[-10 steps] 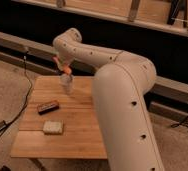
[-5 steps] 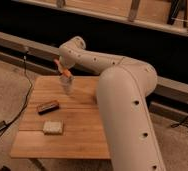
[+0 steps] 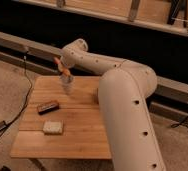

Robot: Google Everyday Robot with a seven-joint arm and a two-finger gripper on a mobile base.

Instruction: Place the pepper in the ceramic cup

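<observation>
Orange and slender, the pepper (image 3: 60, 63) is up in the air at the end of the gripper (image 3: 65, 73), which pinches it. It sticks out slantwise to the upper left of the gripper. The gripper hangs over the far left part of the wooden table (image 3: 82, 136). The ceramic cup (image 3: 68, 86) stands on the table just under the gripper, and the pepper is above the cup's rim, not inside. Nearer to the front lie a dark block (image 3: 48, 106) and a pale block (image 3: 53, 127), well apart from the cup.
</observation>
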